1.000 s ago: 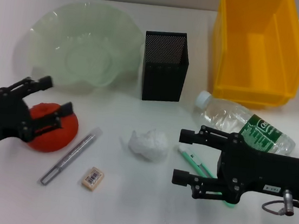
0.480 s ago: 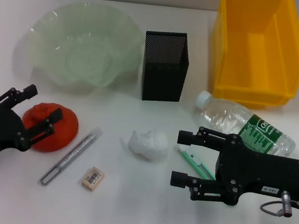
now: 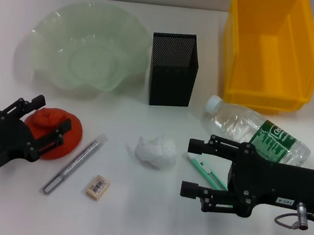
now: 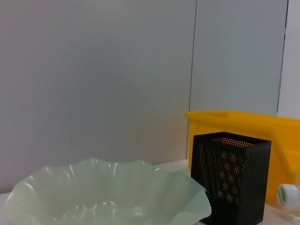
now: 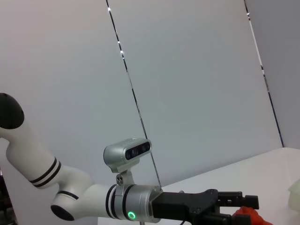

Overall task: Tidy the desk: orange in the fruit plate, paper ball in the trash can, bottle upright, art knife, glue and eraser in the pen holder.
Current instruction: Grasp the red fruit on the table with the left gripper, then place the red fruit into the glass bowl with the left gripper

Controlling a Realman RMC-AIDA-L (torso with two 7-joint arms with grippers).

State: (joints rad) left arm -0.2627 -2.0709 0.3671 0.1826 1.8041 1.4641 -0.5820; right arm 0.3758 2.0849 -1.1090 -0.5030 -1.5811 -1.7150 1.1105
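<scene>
- The left gripper (image 3: 39, 118) sits at the lower left of the head view, its fingers spread wide on either side of the orange (image 3: 52, 133); one finger lies beyond the fruit and the other crosses its near side. Whether the fingers actually touch it cannot be told.
- The orange rests on the white table (image 3: 133, 218), below the pale green fruit plate (image 3: 88, 46), which fills the upper left.
- The right gripper (image 3: 192, 164) is at the lower right, fingers wide apart and holding nothing, pointing toward the paper ball (image 3: 156, 150) at the centre.
- A green-handled art knife (image 3: 203, 168) lies between those open fingers, just beside the paper ball.
- The bottle (image 3: 255, 134) lies on its side above the right gripper, cap toward the centre, below the yellow bin (image 3: 271, 48) in the upper right.
- The black mesh pen holder (image 3: 172, 69) stands upright at upper centre, between the plate and the bin.
- A silver glue stick (image 3: 74, 163) lies slanted just right of the orange, with the eraser (image 3: 97, 187) near its lower end.
- The left wrist view shows the plate (image 4: 103, 192), the pen holder (image 4: 229, 180) and the bin (image 4: 243, 124).
- The right wrist view shows the left gripper (image 5: 234, 206) far off, by the orange (image 5: 248, 216).
</scene>
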